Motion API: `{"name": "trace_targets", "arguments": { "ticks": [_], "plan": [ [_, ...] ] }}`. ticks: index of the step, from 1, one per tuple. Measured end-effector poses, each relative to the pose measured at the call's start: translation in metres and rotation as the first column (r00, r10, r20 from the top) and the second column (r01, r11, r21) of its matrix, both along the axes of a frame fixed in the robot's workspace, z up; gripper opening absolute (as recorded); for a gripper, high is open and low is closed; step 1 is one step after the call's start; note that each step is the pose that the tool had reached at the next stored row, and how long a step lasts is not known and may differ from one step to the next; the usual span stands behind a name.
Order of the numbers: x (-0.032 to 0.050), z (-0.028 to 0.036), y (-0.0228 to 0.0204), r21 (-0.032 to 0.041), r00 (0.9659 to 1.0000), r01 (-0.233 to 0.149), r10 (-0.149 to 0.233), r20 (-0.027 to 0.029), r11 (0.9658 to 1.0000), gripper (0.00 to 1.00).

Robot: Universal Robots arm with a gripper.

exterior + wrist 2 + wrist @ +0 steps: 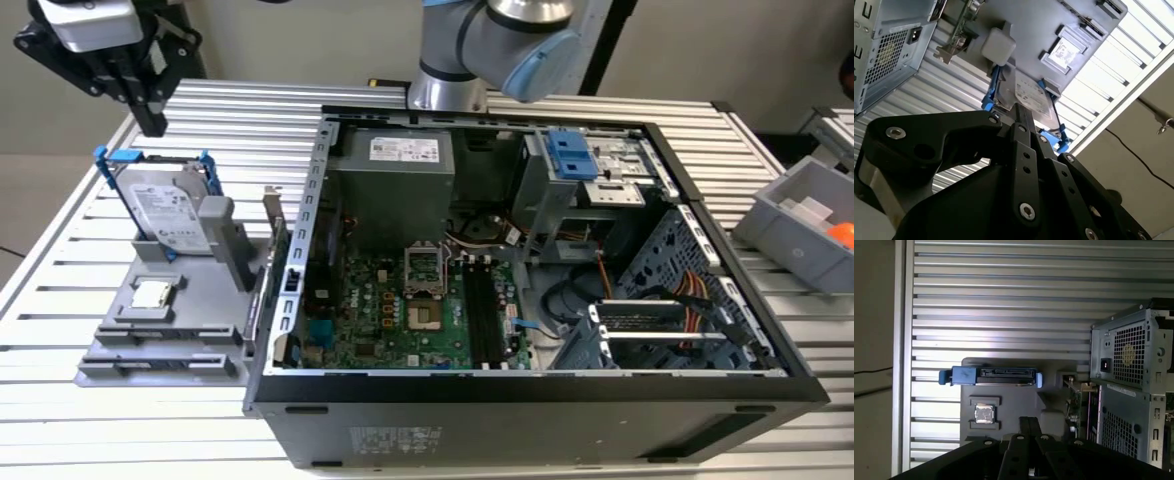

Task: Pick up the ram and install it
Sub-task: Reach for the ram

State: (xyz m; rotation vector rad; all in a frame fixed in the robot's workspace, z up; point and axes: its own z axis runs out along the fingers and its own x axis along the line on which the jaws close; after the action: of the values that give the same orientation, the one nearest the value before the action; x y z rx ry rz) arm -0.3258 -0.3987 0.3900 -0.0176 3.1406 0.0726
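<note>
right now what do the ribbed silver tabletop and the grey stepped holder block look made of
Ribbed silver tabletop: likely aluminium slats, brushed; it glints along straight ridges. Grey stepped holder block: probably plastic, matt; flat even colour, no shine, though painted metal cannot be excluded.

Thin green expansion card [279, 250], on edge in gray holder [160, 335], beside PC case [534, 410].

Expansion card stands between hard drive [167, 212], case wall [311, 225].
</note>
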Motion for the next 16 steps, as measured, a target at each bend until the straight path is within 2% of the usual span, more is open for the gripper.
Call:
{"name": "trace_targets", "arguments": {
  "ticks": [9, 16],
  "plan": [
    [-0.0093, 0.0, 0.0, 0.0, 1.0, 0.0, 0.0, 0.0, 1.0, 0.0],
    [-0.0101, -0.0002, 0.0, 0.0001, 1.0, 0.0, 0.0, 0.0001, 1.0, 0.0]
  ]
}}
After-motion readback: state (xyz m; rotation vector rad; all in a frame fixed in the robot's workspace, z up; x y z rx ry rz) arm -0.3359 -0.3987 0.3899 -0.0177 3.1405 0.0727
